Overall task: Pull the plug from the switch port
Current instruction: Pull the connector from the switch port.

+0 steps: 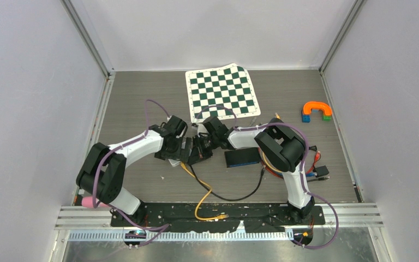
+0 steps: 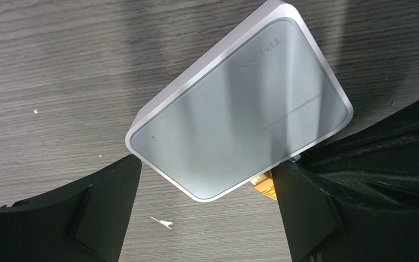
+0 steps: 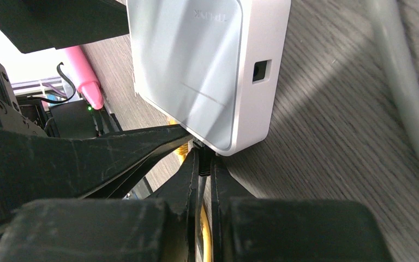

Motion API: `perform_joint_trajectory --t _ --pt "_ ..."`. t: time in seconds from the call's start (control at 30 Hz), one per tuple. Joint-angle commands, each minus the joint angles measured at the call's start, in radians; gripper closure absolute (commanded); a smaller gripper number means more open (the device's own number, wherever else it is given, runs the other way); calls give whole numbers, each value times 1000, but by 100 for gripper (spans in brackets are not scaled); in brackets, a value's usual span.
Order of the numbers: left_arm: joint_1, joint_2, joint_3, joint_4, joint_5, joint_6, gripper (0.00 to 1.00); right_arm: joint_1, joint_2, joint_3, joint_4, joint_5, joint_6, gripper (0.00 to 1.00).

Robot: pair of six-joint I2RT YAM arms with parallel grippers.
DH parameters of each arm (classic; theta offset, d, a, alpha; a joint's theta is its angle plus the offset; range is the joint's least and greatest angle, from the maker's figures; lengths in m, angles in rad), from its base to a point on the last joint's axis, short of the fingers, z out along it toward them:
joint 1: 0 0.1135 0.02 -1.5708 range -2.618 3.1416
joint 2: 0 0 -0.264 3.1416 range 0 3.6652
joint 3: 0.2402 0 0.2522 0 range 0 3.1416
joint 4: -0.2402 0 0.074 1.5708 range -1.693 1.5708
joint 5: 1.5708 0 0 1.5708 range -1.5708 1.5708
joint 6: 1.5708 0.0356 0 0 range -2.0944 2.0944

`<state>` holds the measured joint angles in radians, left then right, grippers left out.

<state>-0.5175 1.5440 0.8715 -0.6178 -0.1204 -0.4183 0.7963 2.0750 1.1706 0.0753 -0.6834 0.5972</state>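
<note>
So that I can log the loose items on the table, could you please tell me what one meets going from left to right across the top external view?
Pink marker → checkerboard sheet → orange arch block, which sits on blue and green bricks.

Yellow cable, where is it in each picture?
Top external: the yellow cable snakes from the middle of the table toward the near edge.
Left wrist: only its plug end peeks out at the lower edge of the white switch.
Right wrist: a thin yellow strip at bottom centre, pinched in the right gripper.
Shared landmark: the white switch, clear in both wrist views, hidden in the top view.
</note>
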Motion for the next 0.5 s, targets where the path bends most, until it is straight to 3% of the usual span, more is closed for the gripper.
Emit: perform_joint_trajectory --t 0.0,0.47 --pt "5 19 -20 46 -66 -51 7 -1 -54 -30 -34 -35 -42 95" --pt "71 -65 -92 91 -79 -85 8 1 -68 -45 -64 -14 -65 95"
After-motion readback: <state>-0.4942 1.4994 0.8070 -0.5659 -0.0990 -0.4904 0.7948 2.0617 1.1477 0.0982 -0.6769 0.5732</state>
